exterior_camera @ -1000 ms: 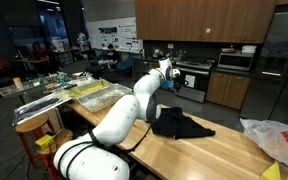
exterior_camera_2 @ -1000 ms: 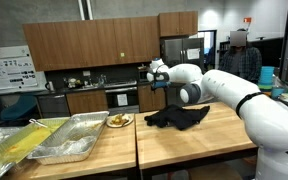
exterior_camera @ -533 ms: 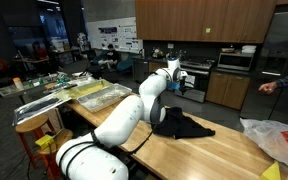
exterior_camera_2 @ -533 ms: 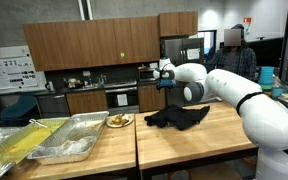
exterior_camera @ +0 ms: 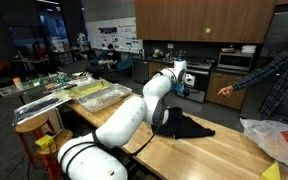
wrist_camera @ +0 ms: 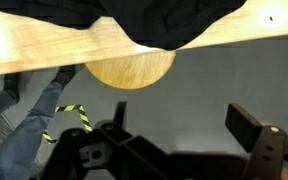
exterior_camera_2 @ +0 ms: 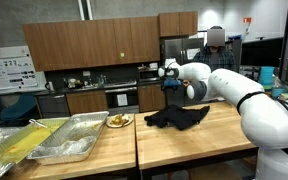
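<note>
Wide stands my pincer, its two dark fingers rising from the bottom edge of the wrist view with only grey floor in the gap between them, so I hold nothing. Seen from outside, the pincer hangs in the air a little above the middle of the frame, clear of the tabletop. Nearest to it is a black cloth, which lies below it and just right of centre in an exterior view, apart from my fingers. The cloth is matte and very dark, crumpled into a low heap with soft folds, one flap running out to a point on the right. From the opposite side the same cloth sits right of centre as a flat, rumpled mound on the light wooden table. In the wrist view the cloth fills the top edge, its lower outline wavy against a pale strip of the table's wood. Metal trays lie toward the lower left of an exterior view, well apart from the cloth, and a person in a plaid shirt stands at the right edge, one arm stretched toward the frame's middle.
</note>
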You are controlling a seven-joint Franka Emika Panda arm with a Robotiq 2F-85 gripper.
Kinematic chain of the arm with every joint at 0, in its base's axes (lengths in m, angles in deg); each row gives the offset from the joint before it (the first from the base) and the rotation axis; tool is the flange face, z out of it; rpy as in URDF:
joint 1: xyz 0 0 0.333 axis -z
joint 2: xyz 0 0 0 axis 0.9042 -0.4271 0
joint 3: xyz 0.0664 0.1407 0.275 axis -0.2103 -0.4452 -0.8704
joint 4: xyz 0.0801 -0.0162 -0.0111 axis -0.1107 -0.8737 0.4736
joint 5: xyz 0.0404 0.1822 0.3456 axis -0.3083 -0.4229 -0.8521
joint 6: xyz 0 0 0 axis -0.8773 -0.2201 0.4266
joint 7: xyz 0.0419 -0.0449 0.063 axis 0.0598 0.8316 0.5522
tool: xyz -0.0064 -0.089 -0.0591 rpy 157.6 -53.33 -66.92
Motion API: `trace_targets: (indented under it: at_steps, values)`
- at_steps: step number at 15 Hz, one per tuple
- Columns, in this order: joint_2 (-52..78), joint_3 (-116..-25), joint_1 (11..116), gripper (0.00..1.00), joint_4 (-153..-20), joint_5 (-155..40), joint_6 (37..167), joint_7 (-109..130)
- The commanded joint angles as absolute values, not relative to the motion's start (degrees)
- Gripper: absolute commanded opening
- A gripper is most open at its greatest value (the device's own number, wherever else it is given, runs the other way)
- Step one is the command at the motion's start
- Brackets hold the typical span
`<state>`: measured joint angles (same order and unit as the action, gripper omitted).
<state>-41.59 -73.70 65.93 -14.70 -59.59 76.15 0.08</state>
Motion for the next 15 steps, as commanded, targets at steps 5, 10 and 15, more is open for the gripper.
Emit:
trace_targets:
  at_steps: [5, 10, 15]
  values:
    - [-40.66, -75.59, 66.78, 1.00, -14.70, -60.28, 71.08, 5.06]
    - [-40.81, -75.80, 66.62, 1.00, -14.70, -60.17, 70.28, 5.82]
    - [-41.23, -76.37, 66.67, 1.00, -14.73, -60.47, 71.51, 5.36]
